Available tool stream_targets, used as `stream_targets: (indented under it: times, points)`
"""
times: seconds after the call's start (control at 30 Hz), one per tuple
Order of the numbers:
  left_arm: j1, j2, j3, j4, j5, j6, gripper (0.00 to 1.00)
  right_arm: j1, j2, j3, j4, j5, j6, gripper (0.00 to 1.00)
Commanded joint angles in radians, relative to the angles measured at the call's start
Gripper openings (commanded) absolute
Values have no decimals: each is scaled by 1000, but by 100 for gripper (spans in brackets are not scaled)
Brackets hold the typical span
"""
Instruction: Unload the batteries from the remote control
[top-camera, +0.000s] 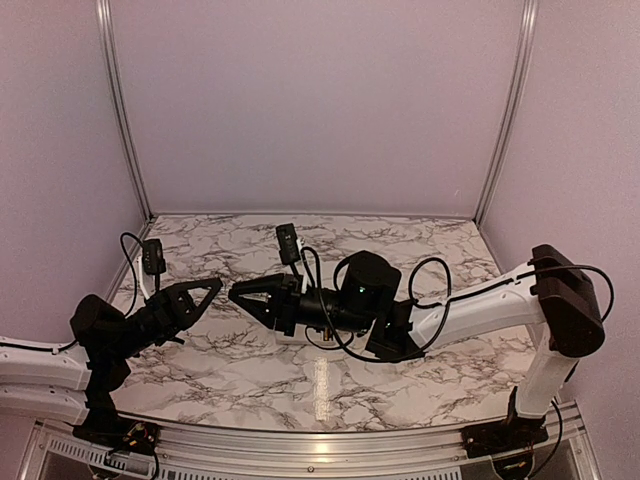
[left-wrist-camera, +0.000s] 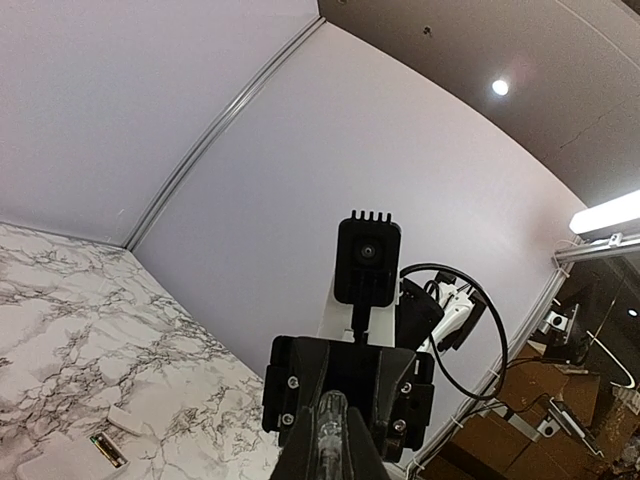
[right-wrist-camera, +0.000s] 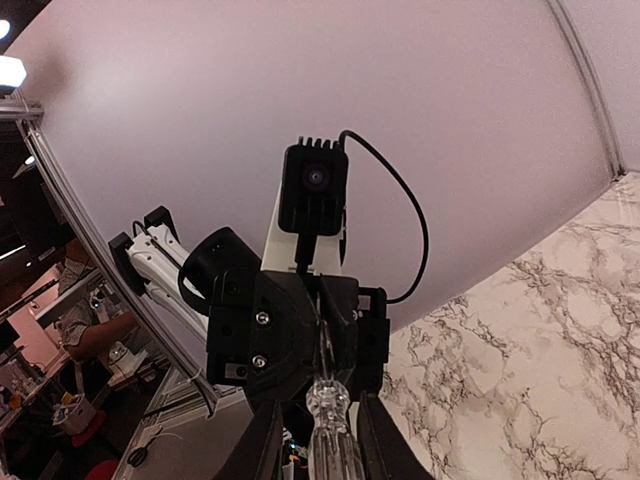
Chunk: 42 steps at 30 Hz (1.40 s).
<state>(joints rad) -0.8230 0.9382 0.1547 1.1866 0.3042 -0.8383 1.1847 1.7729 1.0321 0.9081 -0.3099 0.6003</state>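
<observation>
Two robot arms meet tip to tip above a marble table (top-camera: 420, 240). Your right gripper (top-camera: 236, 293) is partly open around a clear-handled tool (right-wrist-camera: 328, 420). Your left gripper (top-camera: 214, 286) is pressed together, seemingly on the tool's thin shaft. The remote control (left-wrist-camera: 45, 468) lies on the table below, a battery (left-wrist-camera: 108, 450) showing at its edge. Keep one firm grip before loosening the other, then lower the tip beside that battery.

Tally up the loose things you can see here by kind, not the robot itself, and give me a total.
Remote: 1
Battery showing: 1
Small white piece: 1
Clear rod: 1
Total: 4
</observation>
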Motion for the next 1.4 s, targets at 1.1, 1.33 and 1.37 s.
stream_targets:
  times: [1.1,1.33,1.37]
  points:
    - [2,-28,1,-140,-70,65,0,11,12,73,22,-39,-17,1]
    - [2,-46,16,-204,-70,87,52,8,6,33,36,-32,-17,0]
    - [2,-54,20,-222,-70,94,63,5,2,20,34,-23,-18,0]
